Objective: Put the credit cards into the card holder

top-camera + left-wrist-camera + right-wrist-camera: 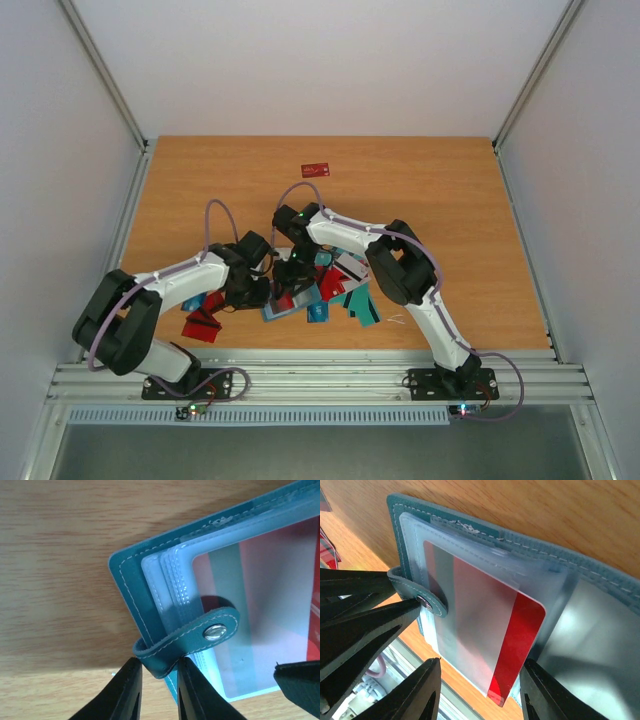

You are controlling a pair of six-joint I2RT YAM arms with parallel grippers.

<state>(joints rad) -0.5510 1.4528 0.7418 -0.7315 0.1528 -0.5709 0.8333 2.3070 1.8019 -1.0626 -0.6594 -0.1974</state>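
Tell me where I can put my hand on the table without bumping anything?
The whole far half of the table is bare, except one red card near the back middle. The right side, between the right arm and the table edge, is free too. The near middle is crowded: the card pile, the card holder and both arms.

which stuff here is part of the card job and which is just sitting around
in the job: card holder, red card half in its sleeve, pile of loose cards, lone red card far back
just there: arm cables, metal rail

card holder cropped rt, cards part hidden
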